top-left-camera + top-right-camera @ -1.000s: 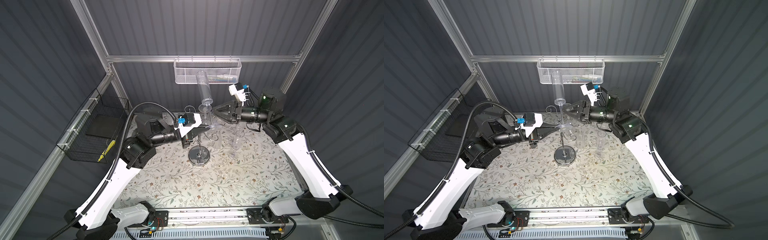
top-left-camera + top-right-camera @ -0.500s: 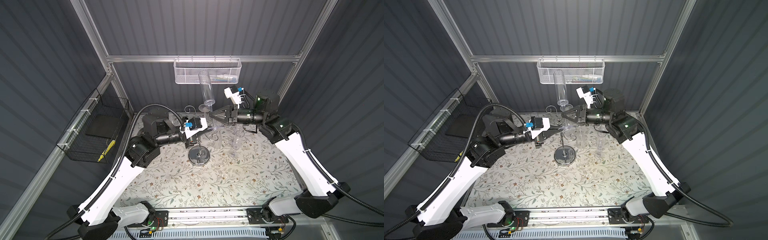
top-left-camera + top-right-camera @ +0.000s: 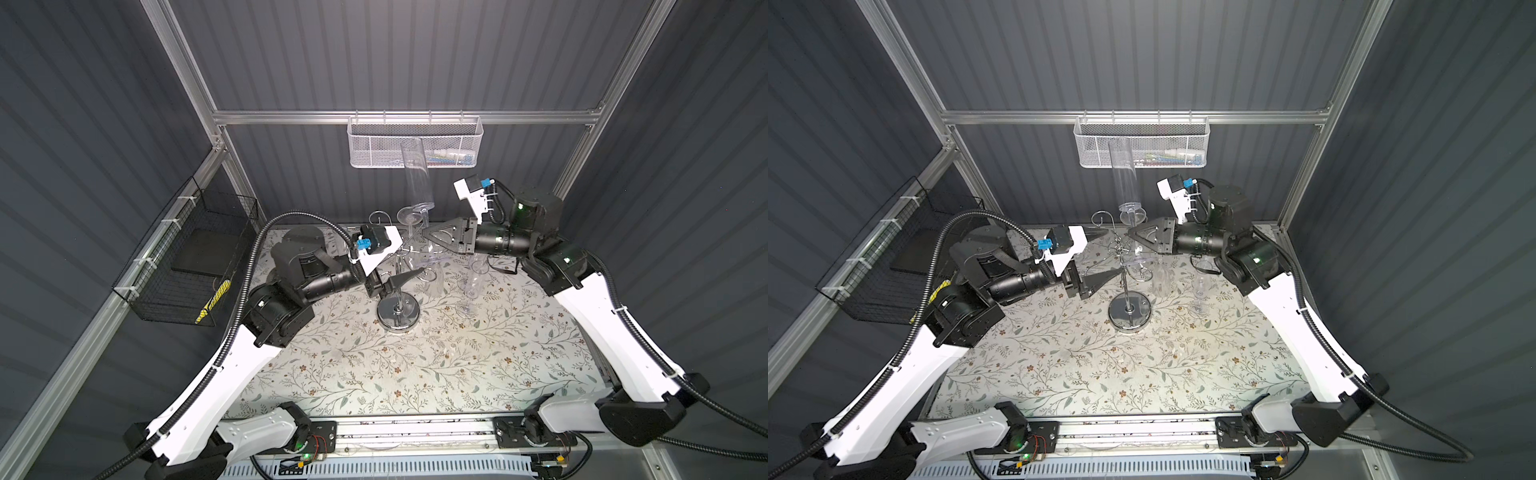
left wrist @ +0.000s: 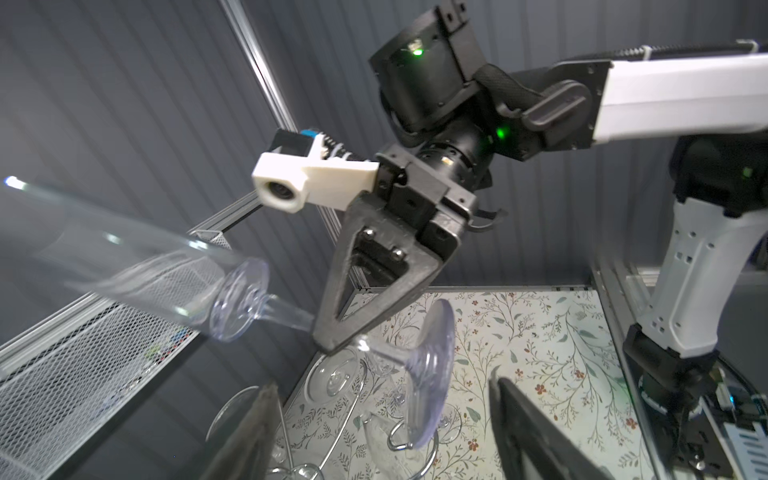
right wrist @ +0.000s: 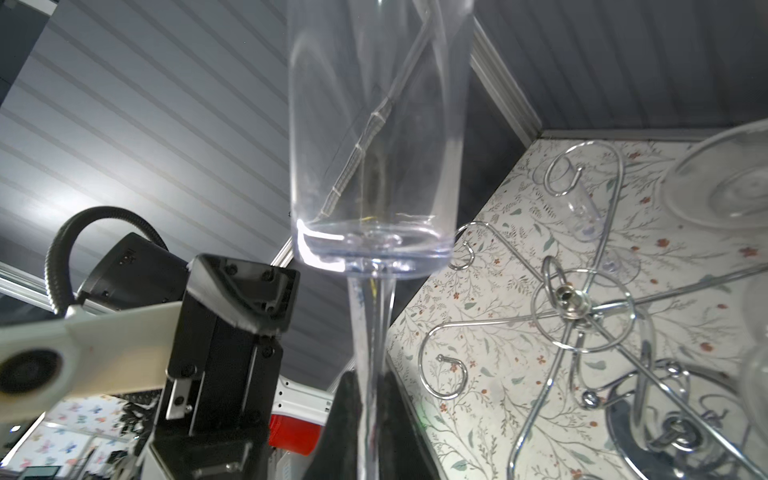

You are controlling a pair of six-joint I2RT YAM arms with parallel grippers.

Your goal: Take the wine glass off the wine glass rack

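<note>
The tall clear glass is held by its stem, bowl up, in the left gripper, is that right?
No, the tall clear glass is held by its stem, bowl up, in the right gripper, not the left. The right wrist view shows the stem pinched in its shut jaws; the left gripper stands open.

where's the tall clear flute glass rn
In both top views the tall clear flute glass stands raised at back centre, overlapping the white mesh basket, its stem in the right gripper's shut jaws beside the chrome wire rack.

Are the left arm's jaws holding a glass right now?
No, the left jaws stand wide apart; the right jaws pinch the wine glass stem.
</note>
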